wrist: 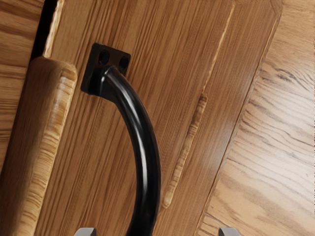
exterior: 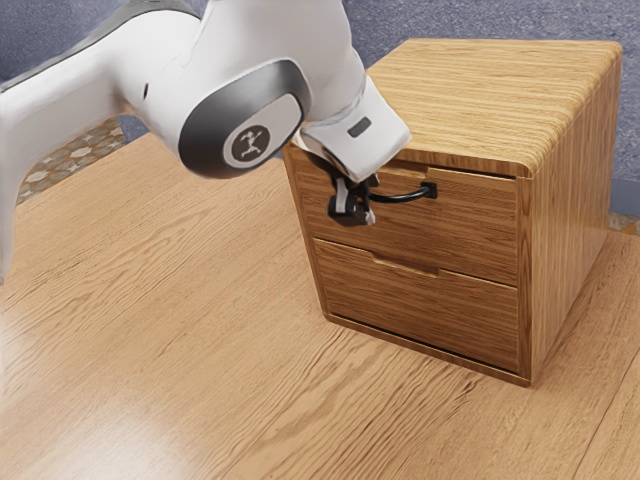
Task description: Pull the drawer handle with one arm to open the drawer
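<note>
Reaching in from 10 o'clock of the exterior view, the white Franka arm puts its black pincer at the top drawer of a small two-drawer wooden cabinet. The cabinet stands on the wood-grain desk, toward 2 o'clock of that view. The drawer handle, a black curved bar, is on the top drawer's front, with the pincer at its 9 o'clock end. In the wrist view the handle runs from its square mounting plate down between the two grey fingertips. They stand spread, one on each side of the bar with a gap to it, so the pincer is around the handle, not pinching it. A thin dark gap shows along the top drawer's upper edge; cannot tell if it is pulled out at all. The lower drawer sits at 6 o'clock of the top one, front flush with the cabinet.
</note>
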